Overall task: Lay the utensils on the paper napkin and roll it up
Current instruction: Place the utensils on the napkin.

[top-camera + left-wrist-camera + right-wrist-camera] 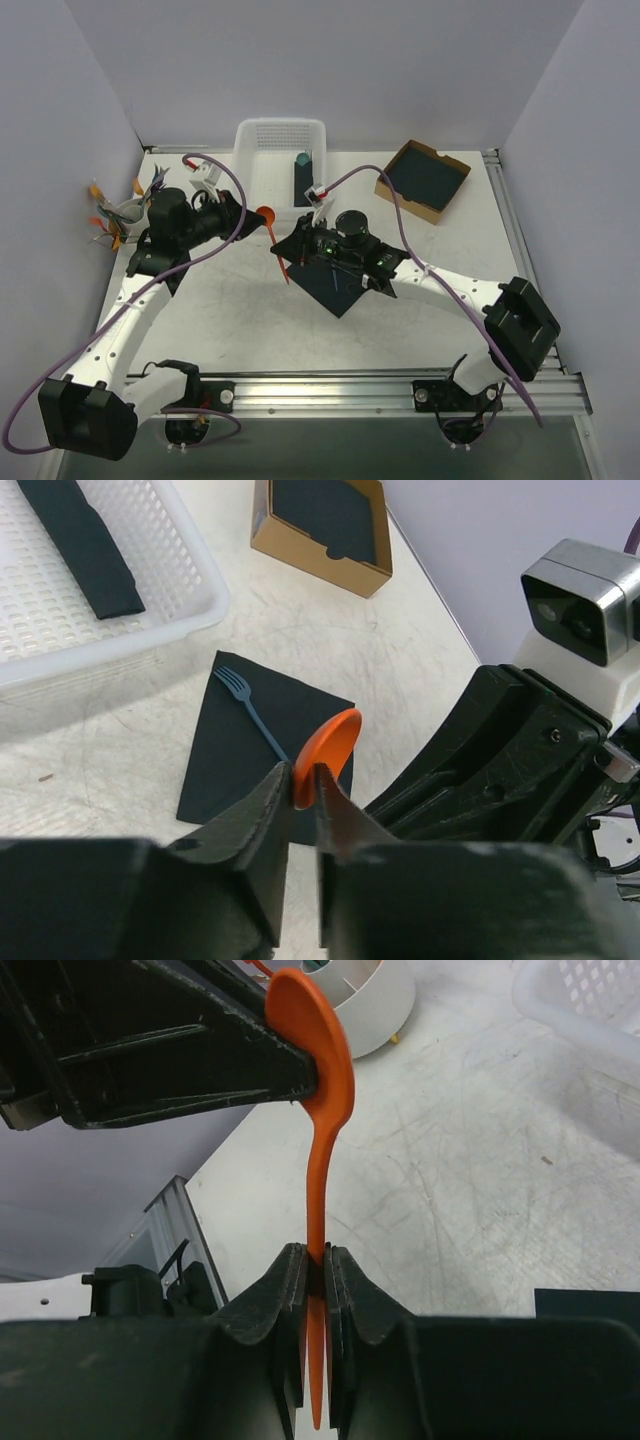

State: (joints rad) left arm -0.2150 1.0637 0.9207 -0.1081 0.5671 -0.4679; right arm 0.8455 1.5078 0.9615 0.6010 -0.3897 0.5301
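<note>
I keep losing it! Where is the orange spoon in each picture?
Top view: spoon in the middle, just below the basket.
Left wrist: bottom middle, its bowl pinched in the left claw.
Right wrist: centre, top to bottom, handle pinched in the right claw.
Shared landmark: the basket, top left then top right in the wrist views.

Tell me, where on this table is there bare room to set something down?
Bare table lies in front, between the left arm and the napkin, and at right, between the cardboard box and the right arm. The middle is crowded: left gripper and right gripper pinch the orange spoon there, near the basket.
</note>
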